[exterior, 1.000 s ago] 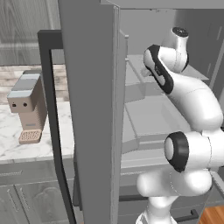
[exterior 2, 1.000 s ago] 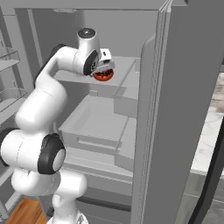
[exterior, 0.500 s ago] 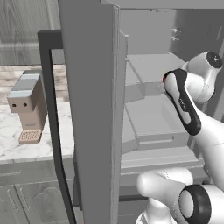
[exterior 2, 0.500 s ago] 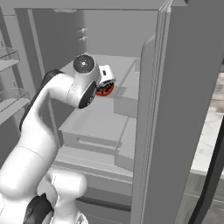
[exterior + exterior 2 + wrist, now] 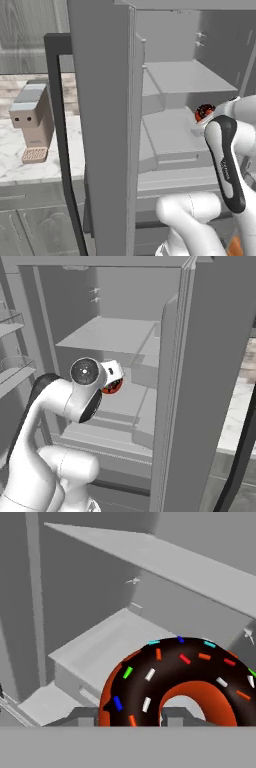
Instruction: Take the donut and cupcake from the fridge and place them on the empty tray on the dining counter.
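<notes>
No words, numbers or brand marks can be read anywhere except FRANKA on the robot's arm. The fridge is plain grey, and the coffee machine (on the marble counter) carries a small, unreadable label.

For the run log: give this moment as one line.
tool: shut on donut | location: in front of open fridge shelves | tray placement: not yet done

The donut sits in the pincer before the open fridge's shelves.
</notes>
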